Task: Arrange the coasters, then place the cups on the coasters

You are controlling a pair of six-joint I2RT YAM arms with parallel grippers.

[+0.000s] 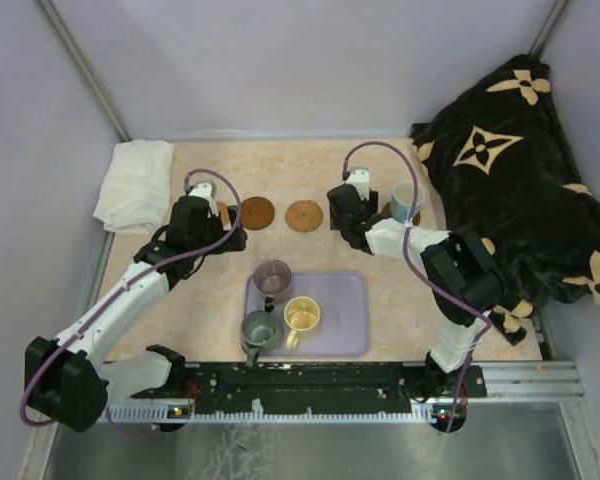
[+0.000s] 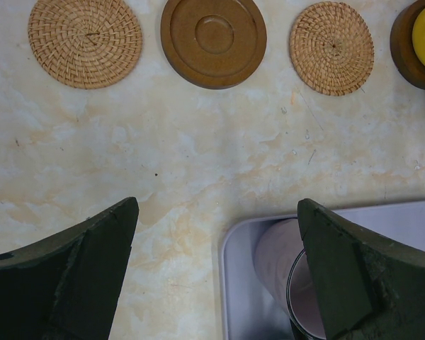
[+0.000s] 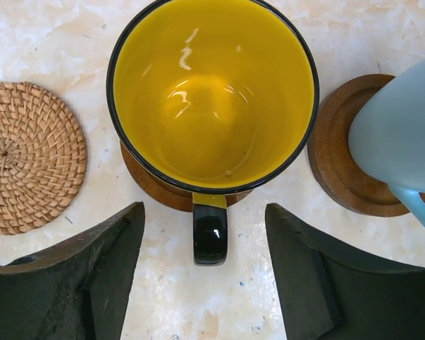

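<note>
1. Right gripper: jaws parted, gripping nothing, one finger on either side of the black handle of the yellow cup, touching neither side.
2. Yellow cup upright on a dark brown coaster, in the row along the far part of the table.
3. Just right of it, light blue cup with a light blue handle, on a second brown coaster.
4. To the left, three bare coasters: right woven coaster, middle brown coaster, left woven coaster.
5. Left gripper: spread wide, empty, above the far-left corner of the lavender tray.
6. On the tray: purple-grey cup at the far side, cream cup and grey-green cup nearer.
</note>
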